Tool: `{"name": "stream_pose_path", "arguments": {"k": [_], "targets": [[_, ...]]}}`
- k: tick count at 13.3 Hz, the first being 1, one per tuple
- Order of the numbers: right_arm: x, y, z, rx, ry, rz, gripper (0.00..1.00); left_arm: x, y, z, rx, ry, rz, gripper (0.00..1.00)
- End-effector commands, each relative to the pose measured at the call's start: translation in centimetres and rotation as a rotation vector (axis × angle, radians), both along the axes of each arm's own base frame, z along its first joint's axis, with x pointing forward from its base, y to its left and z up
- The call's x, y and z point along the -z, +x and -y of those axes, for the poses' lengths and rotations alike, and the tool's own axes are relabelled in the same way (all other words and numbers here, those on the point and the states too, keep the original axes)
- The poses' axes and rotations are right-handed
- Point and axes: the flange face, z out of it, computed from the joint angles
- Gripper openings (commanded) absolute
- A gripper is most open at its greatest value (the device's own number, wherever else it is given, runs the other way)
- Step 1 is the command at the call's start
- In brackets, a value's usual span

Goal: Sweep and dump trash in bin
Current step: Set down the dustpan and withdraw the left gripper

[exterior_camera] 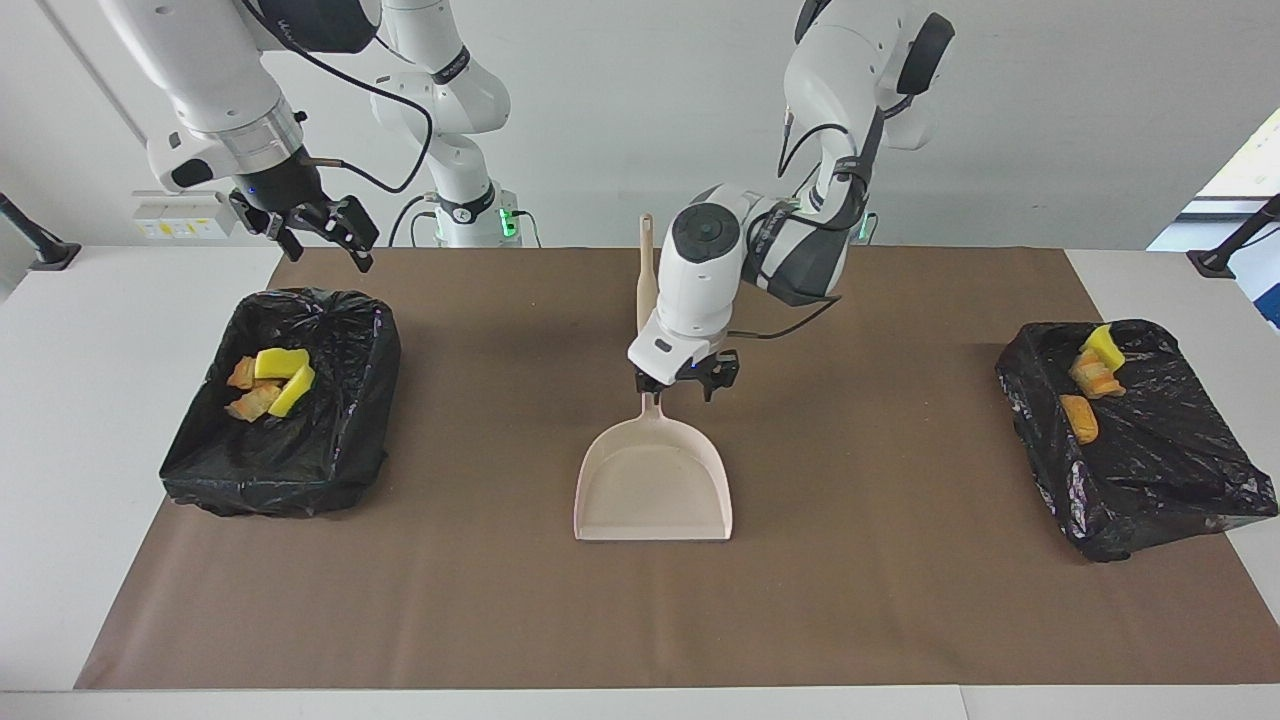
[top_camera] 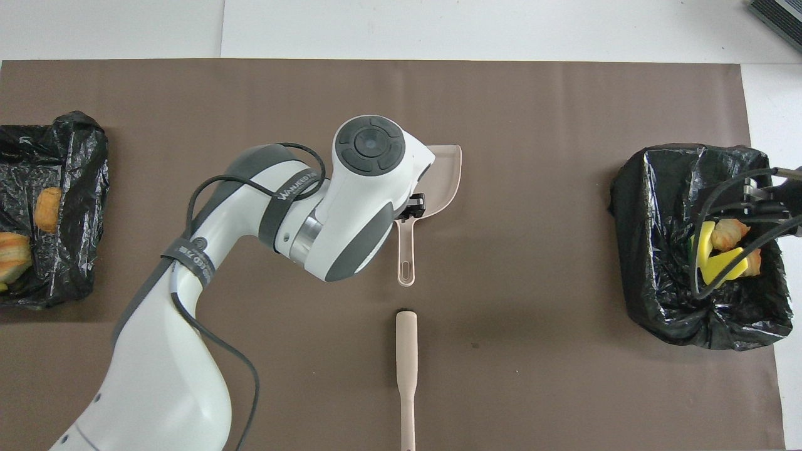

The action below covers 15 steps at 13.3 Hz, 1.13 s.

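Item: your left hand (exterior_camera: pixel 686 383), fingers spread, hung just above the dustpan (exterior_camera: pixel 654 482) handle, whose long axis ran toward the robots; trash (exterior_camera: pixel 270 382) lay in both bins; right hand (exterior_camera: pixel 318 229), fingers spread, waited.

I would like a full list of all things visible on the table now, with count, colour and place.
Bins: two, black-lined, one at each end of the table.
Trash: seven scraps, yellow and golden-brown, four in the bin at the right arm's end, three in the other.
Dustpan: one, beige, flat at mat centre.
Brush: one, beige handle, nearer the robots than the dustpan.
Mat: one, brown.
Left gripper: open, over the dustpan's handle.
Right gripper: open, raised, waiting above the bin.
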Motion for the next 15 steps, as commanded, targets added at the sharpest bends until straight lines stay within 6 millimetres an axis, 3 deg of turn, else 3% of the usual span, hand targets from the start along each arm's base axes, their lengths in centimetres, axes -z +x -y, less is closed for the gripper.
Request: {"name": "stream_pose_path", "arguments": {"k": [1, 3, 6, 9, 14, 15], "targets": [[-1.2, -1.5, 0.6, -0.04, 0.025, -0.001, 1.0, -3.4, -2.1, -8.9, 0.048, 0.02, -0.004, 1.0], [-1.3, -1.3, 0.1, -0.042, 0.019, 0.012, 1.0, -5.8, -3.3, -15.8, 0.087, 0.026, 0.01, 1.0], [-1.3, -1.1, -0.1, -0.055, 0.011, 0.029, 1.0, -9.6, -5.9, -22.5, 0.183, 0.039, 0.013, 1.0], [-1.2, -0.8, 0.3, -0.088, -0.01, 0.055, 1.0, -14.3, -5.9, -26.0, 0.24, 0.038, 0.011, 1.0], [-1.2, -0.8, 0.5, -0.126, -0.021, 0.055, 1.0, -24.7, -5.0, -31.4, 0.319, 0.033, 0.055, 1.0], [-1.1, -0.9, 0.5, -0.125, -0.02, 0.051, 1.0, -25.7, -4.7, -32.7, 0.301, 0.025, 0.04, 1.0]]}}
